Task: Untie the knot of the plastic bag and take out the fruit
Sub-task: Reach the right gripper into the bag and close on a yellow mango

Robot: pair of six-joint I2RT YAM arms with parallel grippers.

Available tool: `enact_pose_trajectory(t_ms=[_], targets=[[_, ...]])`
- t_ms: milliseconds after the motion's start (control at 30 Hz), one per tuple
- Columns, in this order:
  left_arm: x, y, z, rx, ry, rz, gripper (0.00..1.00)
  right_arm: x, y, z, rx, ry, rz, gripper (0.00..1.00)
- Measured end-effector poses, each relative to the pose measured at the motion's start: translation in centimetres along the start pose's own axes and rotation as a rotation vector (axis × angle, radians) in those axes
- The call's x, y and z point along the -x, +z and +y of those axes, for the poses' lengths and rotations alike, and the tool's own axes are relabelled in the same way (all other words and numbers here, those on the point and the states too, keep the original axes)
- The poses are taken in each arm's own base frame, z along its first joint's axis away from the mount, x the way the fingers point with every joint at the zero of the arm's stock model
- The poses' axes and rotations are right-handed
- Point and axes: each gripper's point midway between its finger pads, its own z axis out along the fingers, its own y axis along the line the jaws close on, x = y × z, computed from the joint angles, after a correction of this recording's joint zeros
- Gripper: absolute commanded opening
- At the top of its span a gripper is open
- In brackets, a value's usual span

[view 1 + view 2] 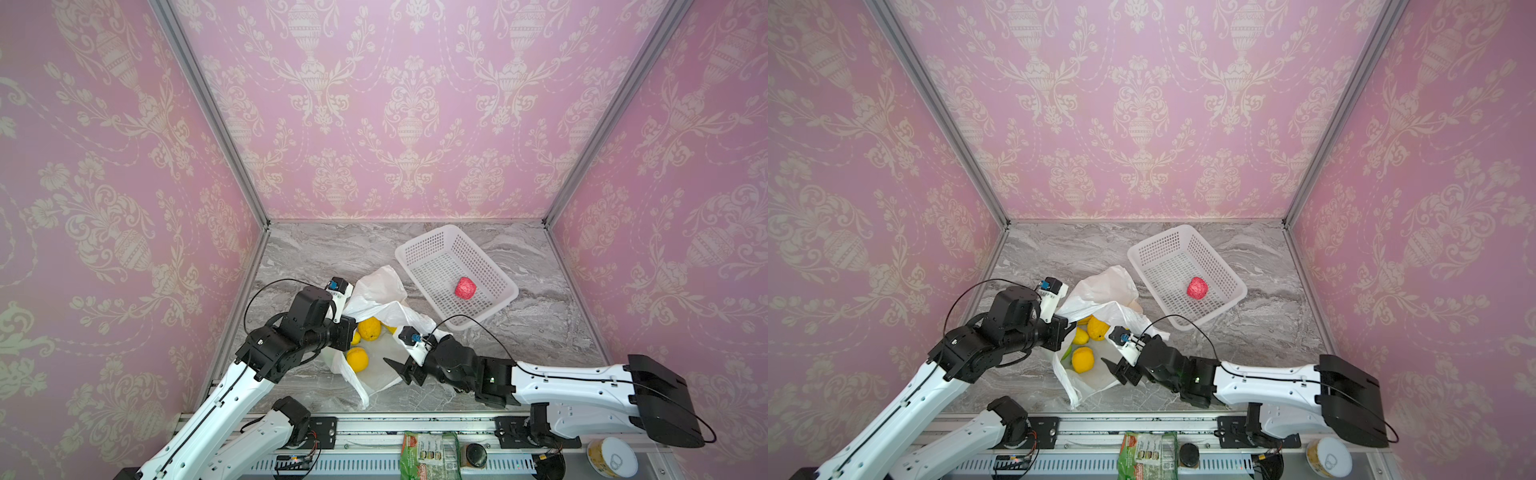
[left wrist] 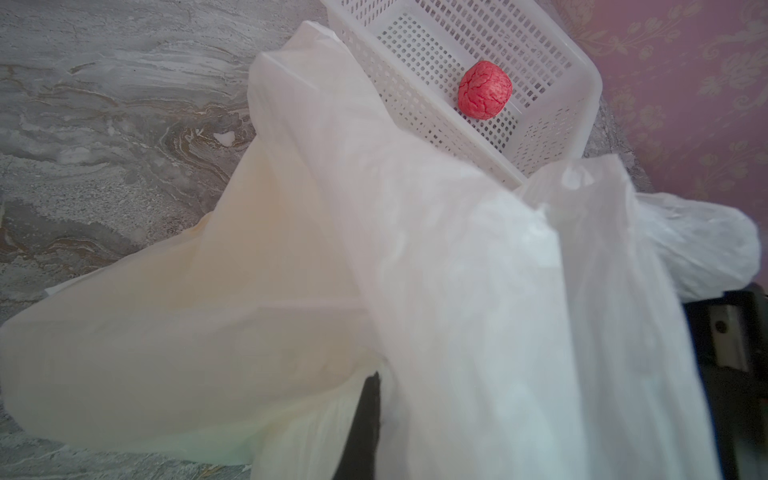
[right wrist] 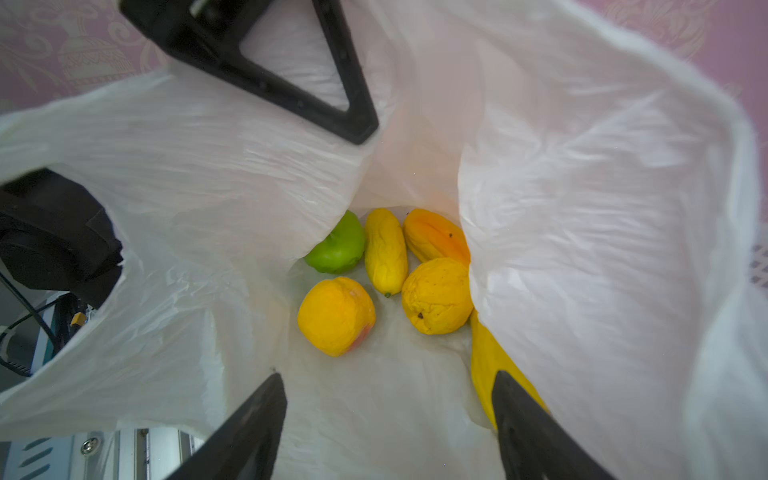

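The plastic bag [image 1: 380, 291] [image 1: 1100, 286] lies open on the marble table, its mouth gaping; the knot is out of view. My left gripper [image 1: 351, 328] is shut on the bag's upper wall and holds it up; one finger [image 2: 369, 415] shows against the plastic. My right gripper [image 3: 386, 376] [image 1: 397, 368] is open inside the bag's mouth, with nothing between its fingers. Ahead of it lies the fruit: a green one [image 3: 338, 245], a long yellow one [image 3: 386, 249], an orange one [image 3: 434, 237] and two round yellow-orange ones [image 3: 336, 316] [image 3: 436, 295]. Another yellow fruit [image 3: 484, 357] lies beside one fingertip.
A white perforated basket [image 1: 424, 239] [image 1: 1156, 240] [image 2: 590, 70] stands behind the bag to the right, with a pink-red fruit [image 1: 465, 288] [image 2: 485, 89] in it. Pink patterned walls close in three sides. A green packet [image 1: 430, 455] and a tin [image 1: 611, 457] sit beyond the front rail.
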Motion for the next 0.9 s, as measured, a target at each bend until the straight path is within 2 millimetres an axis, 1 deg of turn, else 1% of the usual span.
enact_pose_trajectory(t_ms=[100,200,267,333,467,633,767,833,900], targets=[[0.0,0.0,0.0,0.000,0.000,0.000,0.00,-2.2,2.7,1.2,0.005,0.036,0.067,0.77],[0.0,0.0,0.0,0.000,0.000,0.000,0.00,-3.6,5.1,1.8,-0.005,0.070,0.109,0.78],[0.0,0.0,0.0,0.000,0.000,0.000,0.00,-3.8,6.4,2.1,-0.015,0.086,0.119,0.84],[0.0,0.0,0.0,0.000,0.001,0.000,0.00,-3.6,7.6,2.1,-0.035,0.107,0.118,0.90],[0.0,0.0,0.0,0.000,0.001,0.000,0.00,-3.3,9.4,1.8,-0.082,0.135,0.105,1.00],[0.0,0.0,0.0,0.002,0.000,-0.002,0.00,-3.7,11.8,1.9,-0.123,0.142,0.124,1.00],[0.1,0.0,0.2,0.012,0.000,-0.005,0.00,-4.9,13.5,2.2,-0.132,0.141,0.158,0.99],[0.1,0.0,0.2,0.012,0.000,-0.005,0.00,-5.5,14.0,2.3,-0.133,0.147,0.172,0.95],[0.1,0.0,0.2,0.012,0.000,-0.005,0.00,-5.8,14.2,2.4,-0.135,0.151,0.179,0.88]])
